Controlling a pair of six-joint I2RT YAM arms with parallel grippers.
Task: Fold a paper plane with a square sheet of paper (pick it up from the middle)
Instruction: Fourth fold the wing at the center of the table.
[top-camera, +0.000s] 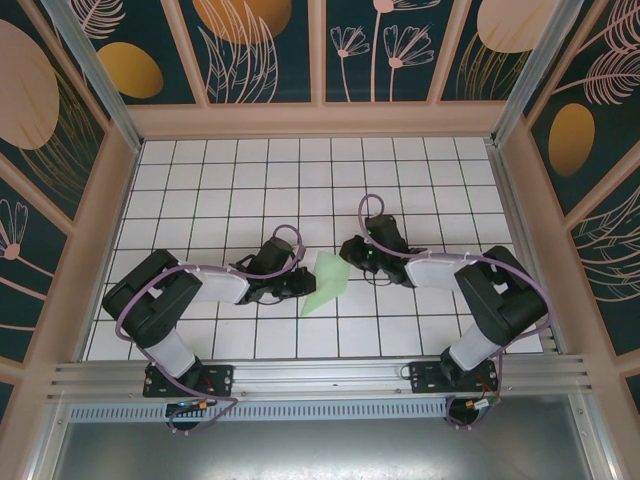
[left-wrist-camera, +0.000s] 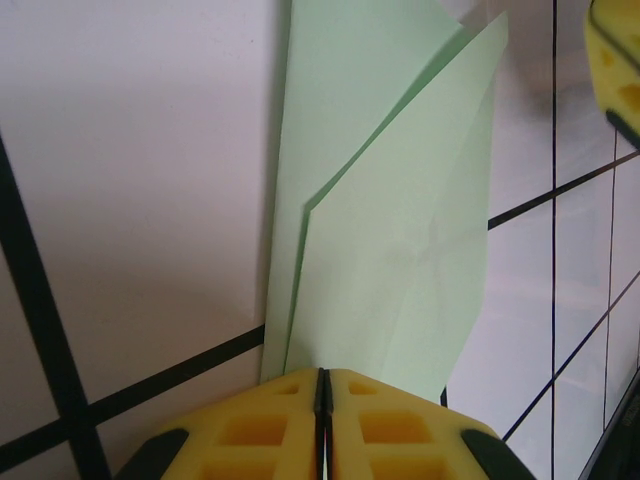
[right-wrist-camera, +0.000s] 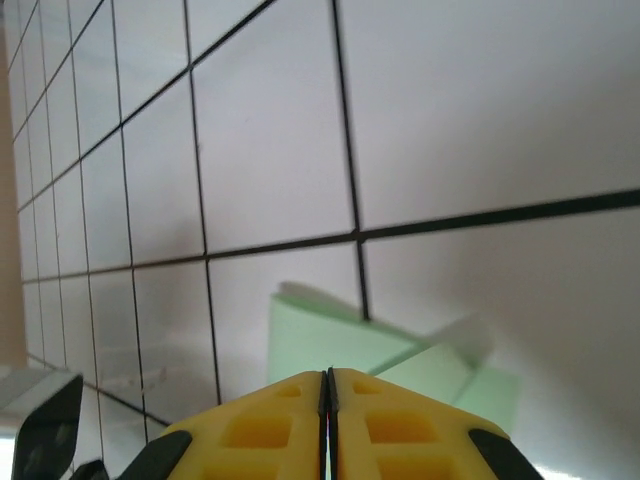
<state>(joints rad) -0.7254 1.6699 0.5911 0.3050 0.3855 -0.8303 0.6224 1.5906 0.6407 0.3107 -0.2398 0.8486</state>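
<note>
The pale mint-green sheet of paper (top-camera: 325, 285) is folded partway into a long pointed shape, lying slantwise between the two grippers at mid-table. My left gripper (top-camera: 303, 283) is shut on its left edge. In the left wrist view the folded layers (left-wrist-camera: 400, 230) fan away from the closed yellow fingertips (left-wrist-camera: 322, 375). My right gripper (top-camera: 350, 262) is shut at the paper's upper right end. In the right wrist view the paper (right-wrist-camera: 320, 340) runs under the closed tips (right-wrist-camera: 327, 375) and casts a shadow on the tiles. Whether those jaws pinch it cannot be made out.
The white gridded table (top-camera: 250, 180) stretches back to the patterned walls (top-camera: 320, 50) on three sides. An aluminium rail (top-camera: 320, 375) runs along the near edge by the arm bases. The right gripper's yellow finger (left-wrist-camera: 615, 70) shows beyond the paper in the left wrist view.
</note>
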